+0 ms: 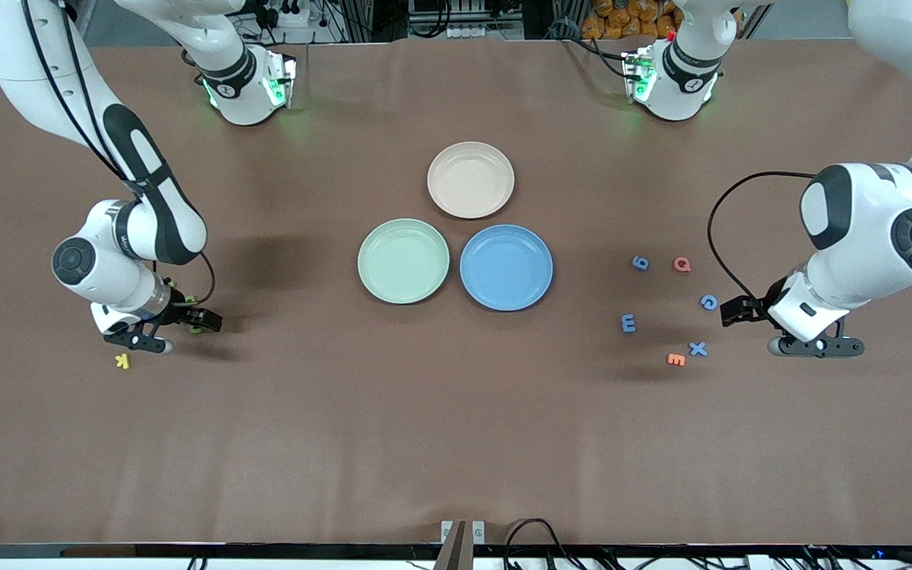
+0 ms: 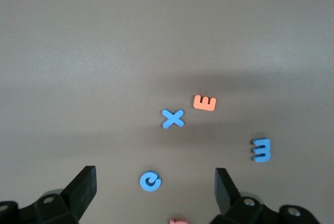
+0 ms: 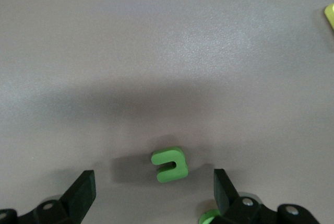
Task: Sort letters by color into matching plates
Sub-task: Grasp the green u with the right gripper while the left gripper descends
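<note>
The green plate (image 1: 403,261) and blue plate (image 1: 506,267) lie side by side at the table's (image 1: 456,443) middle, rims almost touching, the green toward the right arm's end; a beige plate (image 1: 470,180) sits just farther from the camera, between them.

Toward the left arm's end lie the blue letters: a 6 (image 1: 640,263), a G (image 1: 708,302), an M (image 1: 628,323) lying on its side and an X (image 1: 697,348). A red Q (image 1: 682,264) is beside the 6, an orange E (image 1: 675,360) just beside the X.

The left gripper (image 1: 816,347) hangs well above the table near that end's edge, arm bent at the elbow, fingers (image 2: 83,187) spread and empty, the G between them in its wrist view.

The right gripper (image 1: 139,340) hangs low near the other end, released, over a green letter (image 3: 170,164), a blocky C shape. A yellow K (image 1: 123,361) lies just nearer the camera
</note>
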`<action>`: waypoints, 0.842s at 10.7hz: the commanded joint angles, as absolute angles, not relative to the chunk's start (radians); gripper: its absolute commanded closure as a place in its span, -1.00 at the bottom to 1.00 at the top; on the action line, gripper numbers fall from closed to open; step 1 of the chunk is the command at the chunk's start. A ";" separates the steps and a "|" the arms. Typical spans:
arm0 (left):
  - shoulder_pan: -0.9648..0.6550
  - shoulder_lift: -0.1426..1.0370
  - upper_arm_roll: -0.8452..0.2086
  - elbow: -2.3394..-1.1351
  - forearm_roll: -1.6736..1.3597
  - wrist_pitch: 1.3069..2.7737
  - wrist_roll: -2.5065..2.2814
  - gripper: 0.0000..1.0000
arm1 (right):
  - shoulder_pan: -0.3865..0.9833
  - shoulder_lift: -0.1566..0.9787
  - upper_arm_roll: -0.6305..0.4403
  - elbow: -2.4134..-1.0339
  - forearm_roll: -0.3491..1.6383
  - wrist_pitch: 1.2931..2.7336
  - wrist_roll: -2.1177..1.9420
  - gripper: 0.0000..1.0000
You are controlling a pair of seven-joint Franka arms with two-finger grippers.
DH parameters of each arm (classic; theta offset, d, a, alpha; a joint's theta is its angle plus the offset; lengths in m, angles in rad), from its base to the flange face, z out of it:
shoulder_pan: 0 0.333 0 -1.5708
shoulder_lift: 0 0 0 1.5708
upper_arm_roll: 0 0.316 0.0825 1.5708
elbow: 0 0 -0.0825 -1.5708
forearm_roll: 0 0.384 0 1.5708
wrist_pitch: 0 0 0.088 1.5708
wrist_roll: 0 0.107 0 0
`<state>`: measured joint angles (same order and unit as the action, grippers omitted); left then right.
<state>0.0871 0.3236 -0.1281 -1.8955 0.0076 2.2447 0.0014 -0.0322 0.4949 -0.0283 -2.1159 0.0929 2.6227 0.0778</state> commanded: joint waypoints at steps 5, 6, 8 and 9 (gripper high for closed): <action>0.083 0.449 -0.132 -1.936 0.014 2.469 0.002 -1.00 | -0.048 0.526 -0.017 -2.099 0.091 2.661 0.094 -0.73; 0.083 0.463 -0.133 -1.936 0.014 2.479 0.002 -1.00 | -0.048 0.532 -0.017 -2.097 0.091 2.663 0.094 -0.68; 0.083 0.498 -0.132 -1.936 0.018 2.514 0.002 -1.00 | -0.049 0.534 -0.018 -2.092 0.083 2.665 0.094 -0.50; 0.083 0.512 -0.132 -1.936 0.018 2.526 0.002 -1.00 | -0.051 0.534 -0.018 -2.091 0.081 2.665 0.092 -0.43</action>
